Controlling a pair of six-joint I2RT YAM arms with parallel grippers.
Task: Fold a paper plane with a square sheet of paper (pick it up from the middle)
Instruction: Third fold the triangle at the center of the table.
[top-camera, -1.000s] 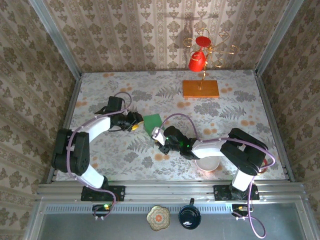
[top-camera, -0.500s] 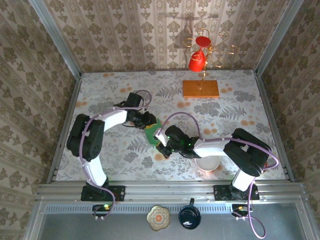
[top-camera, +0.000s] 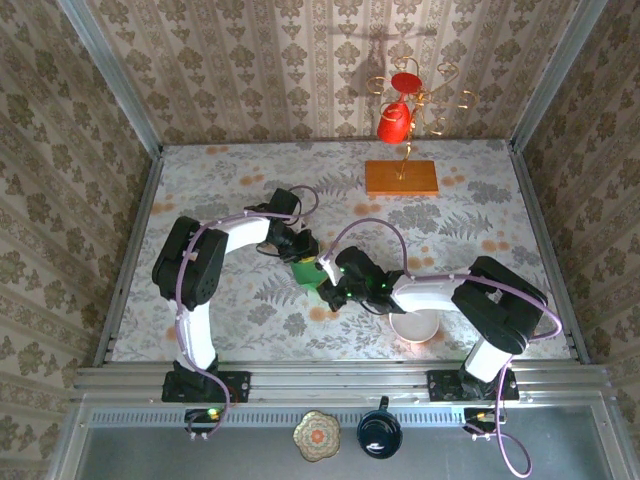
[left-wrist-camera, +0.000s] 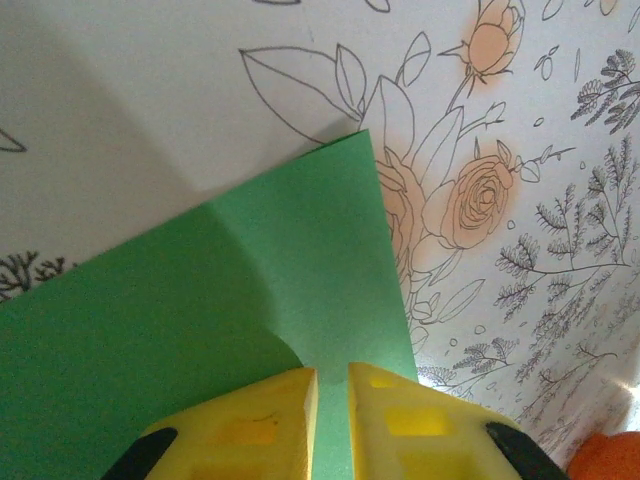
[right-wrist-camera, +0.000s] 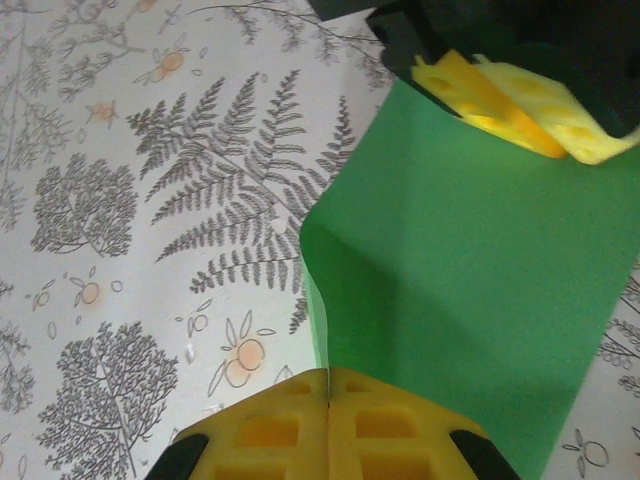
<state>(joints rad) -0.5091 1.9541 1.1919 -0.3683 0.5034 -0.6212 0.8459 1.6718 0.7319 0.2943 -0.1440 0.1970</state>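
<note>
The square sheet of paper (top-camera: 308, 272) is bright green and sits mid-table between both grippers, partly lifted and curved. My right gripper (top-camera: 330, 284) is shut on its near edge; in the right wrist view the paper (right-wrist-camera: 470, 280) bends up into the closed yellow fingertips (right-wrist-camera: 328, 372). My left gripper (top-camera: 302, 250) is at the sheet's far edge. In the left wrist view its jaws (left-wrist-camera: 332, 372) stand a narrow gap apart over the green paper (left-wrist-camera: 250, 280), which carries a shadow. Its yellow fingers (right-wrist-camera: 510, 100) also show from the right wrist. No paper plane shape is formed.
An orange wooden slab (top-camera: 401, 177) with a gold mug tree and a red mug (top-camera: 394, 122) stands at the back. A white bowl (top-camera: 414, 326) sits under the right arm near the front edge. Patterned walls close in the table.
My left arm has swung right from the table's left side to the paper, and its jaws have narrowed. My right gripper has shifted only slightly, still holding the sheet.
</note>
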